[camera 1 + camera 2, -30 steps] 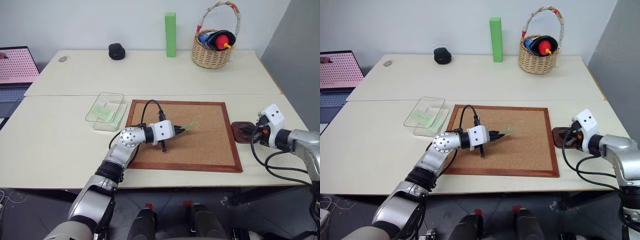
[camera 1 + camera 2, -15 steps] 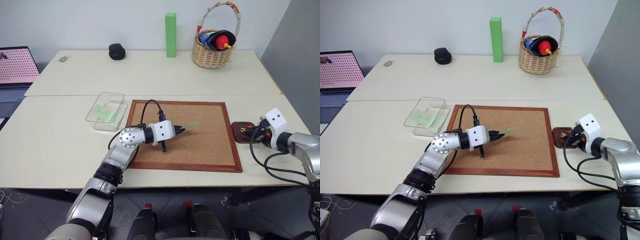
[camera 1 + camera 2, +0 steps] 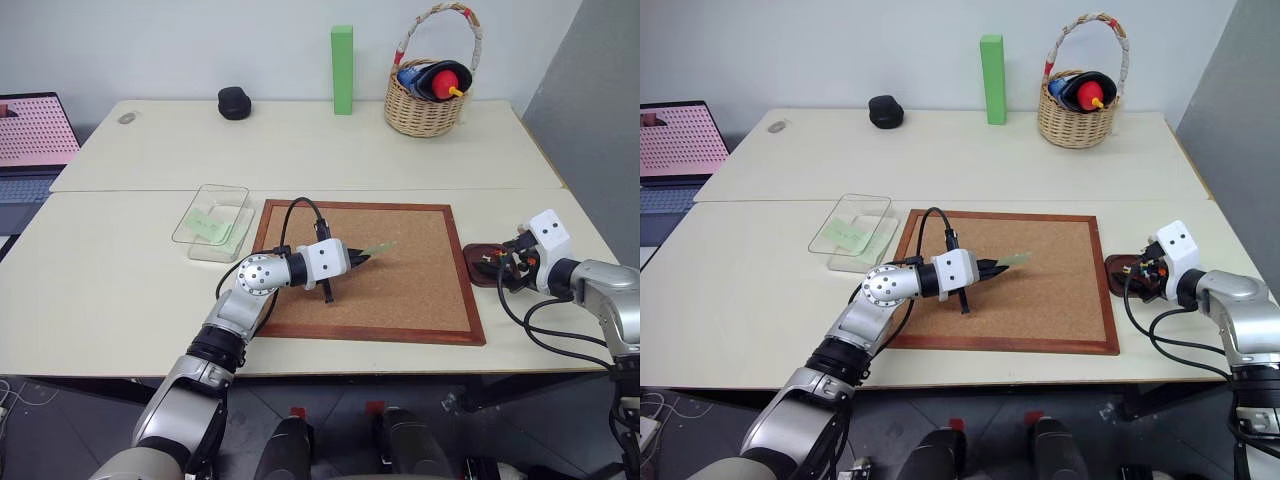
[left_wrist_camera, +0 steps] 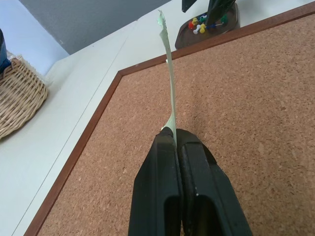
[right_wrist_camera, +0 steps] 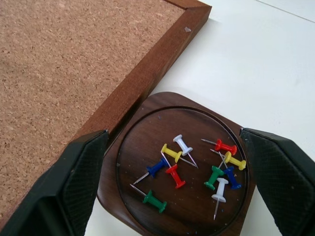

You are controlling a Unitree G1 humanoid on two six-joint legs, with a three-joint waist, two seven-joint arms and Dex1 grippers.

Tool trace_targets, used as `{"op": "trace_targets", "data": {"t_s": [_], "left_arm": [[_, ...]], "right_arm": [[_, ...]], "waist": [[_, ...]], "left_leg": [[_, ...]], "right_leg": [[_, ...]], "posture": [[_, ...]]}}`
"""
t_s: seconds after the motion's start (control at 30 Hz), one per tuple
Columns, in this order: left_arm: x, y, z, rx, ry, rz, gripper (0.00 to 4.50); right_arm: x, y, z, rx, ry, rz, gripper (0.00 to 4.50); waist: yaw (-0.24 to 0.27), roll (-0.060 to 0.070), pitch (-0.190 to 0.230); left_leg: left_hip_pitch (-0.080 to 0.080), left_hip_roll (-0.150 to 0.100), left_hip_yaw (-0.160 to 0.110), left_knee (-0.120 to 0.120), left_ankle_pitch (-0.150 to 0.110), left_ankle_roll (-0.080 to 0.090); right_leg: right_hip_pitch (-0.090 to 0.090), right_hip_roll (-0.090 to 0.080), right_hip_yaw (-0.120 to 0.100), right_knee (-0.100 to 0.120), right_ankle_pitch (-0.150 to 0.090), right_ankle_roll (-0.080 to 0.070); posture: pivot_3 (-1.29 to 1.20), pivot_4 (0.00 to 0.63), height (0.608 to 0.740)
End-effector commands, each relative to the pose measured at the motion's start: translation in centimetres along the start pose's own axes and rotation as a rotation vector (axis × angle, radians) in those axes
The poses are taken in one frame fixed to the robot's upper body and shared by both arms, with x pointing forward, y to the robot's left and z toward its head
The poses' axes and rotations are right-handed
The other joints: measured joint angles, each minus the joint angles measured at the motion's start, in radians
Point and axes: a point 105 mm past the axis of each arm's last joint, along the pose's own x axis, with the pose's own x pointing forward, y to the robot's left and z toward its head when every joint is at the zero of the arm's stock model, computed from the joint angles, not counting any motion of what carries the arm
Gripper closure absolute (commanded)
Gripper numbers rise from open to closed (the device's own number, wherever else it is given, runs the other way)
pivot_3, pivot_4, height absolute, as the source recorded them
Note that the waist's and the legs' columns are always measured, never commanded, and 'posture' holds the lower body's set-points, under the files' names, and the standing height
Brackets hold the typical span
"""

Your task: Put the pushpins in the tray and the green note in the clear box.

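Observation:
My left gripper (image 4: pixel 173 135) hovers over the cork board (image 3: pixel 400 290), shut on one end of the pale green note (image 4: pixel 169 88), which sticks out past its tips on edge. At the board's right side lies the small dark tray (image 5: pixel 142 147) with several coloured pushpins (image 5: pixel 174 176) in it. My right gripper (image 5: pixel 179 162) stands open just above the tray, one finger on either side, holding nothing. The clear box (image 3: pixel 212 222) stands left of the board with a green slip (image 3: pixel 205 225) lying inside.
A wicker basket (image 3: pixel 425 100) with toys and a tall green block (image 3: pixel 342 70) stand at the back of the table. A black object (image 3: pixel 233 102) lies at the back left, and a laptop (image 3: pixel 30 130) sits off the left edge.
My right gripper has gone from shut to wide open above the tray. The left gripper and its note have stayed where they were.

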Motion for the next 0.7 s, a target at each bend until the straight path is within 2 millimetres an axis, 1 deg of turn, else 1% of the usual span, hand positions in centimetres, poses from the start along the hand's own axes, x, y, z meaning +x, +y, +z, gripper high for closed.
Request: {"op": "trace_targets", "data": {"t_s": [0.03, 0.13, 0.17, 0.23, 0.3, 0.33, 0.37, 0.43, 0.47, 0.53, 0.7], "left_arm": [[-1.3, 2.6, 1.4, 0.025, -0.019, 0.099, 4.50], [-2.7, 4.0, 1.4, 0.000, 0.022, 0.163, 4.50], [-3.6, 4.9, 1.4, -0.015, 0.046, 0.202, 4.50], [-6.1, 6.9, 1.4, -0.053, 0.108, 0.295, 4.50], [-8.8, 8.5, 1.2, -0.102, 0.163, 0.380, 4.50], [-9.8, 8.9, 1.2, -0.123, 0.184, 0.406, 4.50], [-11.2, 9.4, 0.8, -0.134, 0.228, 0.435, 4.50], [-13.2, 9.9, 0.3, -0.148, 0.295, 0.470, 4.50], [-14.7, 10.5, -0.3, -0.153, 0.346, 0.518, 4.50], [-16.8, 11.2, -1.5, -0.179, 0.437, 0.589, 4.50], [-19.1, 11.4, -3.4, -0.240, 0.553, 0.656, 4.50]], "right_arm": [[-0.8, 1.0, 3.9, -0.070, -0.165, 0.075, 0.04], [-1.1, 3.2, 5.9, -0.134, -0.249, 0.184, 0.04], [-1.2, 4.2, 6.7, -0.153, -0.279, 0.232, 0.04], [-1.2, 6.6, 8.3, -0.201, -0.332, 0.331, 0.04], [-1.2, 8.3, 9.7, -0.224, -0.379, 0.395, 0.04], [-1.1, 8.8, 10.2, -0.225, -0.396, 0.412, 0.04], [-1.0, 9.8, 10.9, -0.236, -0.414, 0.449, 0.04], [-0.9, 11.1, 11.6, -0.259, -0.433, 0.500, 0.04], [-0.7, 12.1, 12.0, -0.283, -0.440, 0.536, 0.04], [-0.1, 13.5, 12.4, -0.335, -0.439, 0.586, 0.04], [0.9, 15.1, 12.6, -0.406, -0.432, 0.638, 0.04]], "waist": [[0.000, 0.000, 0.000], [-0.005, 0.000, 0.000], [-0.006, 0.000, 0.000], [-0.010, 0.000, 0.000], [-0.017, 0.000, 0.000], [-0.020, -0.001, 0.000], [-0.020, -0.001, 0.000], [-0.021, -0.001, 0.001], [-0.020, -0.001, 0.001], [-0.021, -0.001, 0.001], [-0.007, -0.001, 0.001]], "left_leg": [[0.000, 0.000, 0.000, 0.000, 0.000, 0.000], [0.000, 0.000, 0.000, 0.000, 0.000, 0.000], [0.001, 0.001, 0.000, 0.000, 0.000, 0.000], [0.001, 0.001, -0.001, 0.000, 0.000, 0.000], [0.001, 0.001, -0.001, 0.000, 0.000, 0.000], [0.001, 0.001, -0.001, 0.000, 0.000, 0.000], [0.001, 0.002, -0.002, 0.000, 0.000, 0.000], [0.001, 0.001, -0.003, 0.000, 0.000, 0.000], [0.001, 0.001, -0.003, 0.000, 0.000, 0.000], [0.001, 0.001, -0.002, 0.000, 0.000, 0.000], [0.000, 0.001, -0.003, 0.000, 0.000, 0.000]], "right_leg": [[0.000, 0.000, 0.000, 0.000, 0.000, 0.000], [0.000, 0.000, 0.000, 0.000, 0.000, 0.000], [0.000, 0.001, 0.000, 0.000, 0.000, 0.000], [0.000, 0.001, 0.000, 0.001, 0.000, 0.000], [0.000, 0.001, 0.000, 0.001, 0.000, 0.000], [0.000, 0.001, -0.001, 0.001, 0.000, 0.000], [0.000, 0.001, -0.001, 0.001, 0.000, 0.000], [0.001, 0.001, -0.002, 0.001, 0.000, 0.000], [0.001, 0.001, -0.002, 0.001, 0.000, 0.000], [0.001, 0.001, -0.002, 0.000, 0.000, 0.000], [0.001, 0.001, -0.002, -0.001, 0.000, 0.000]], "posture": [[0.00, 0.150, 0.740], [0.00, 0.150, 0.740], [0.00, 0.150, 0.740], [0.00, 0.150, 0.740], [0.00, 0.150, 0.740], [0.00, 0.150, 0.740], [0.00, 0.150, 0.740], [0.00, 0.150, 0.740], [0.00, 0.150, 0.740], [0.00, 0.150, 0.740], [0.00, 0.150, 0.740]]}}
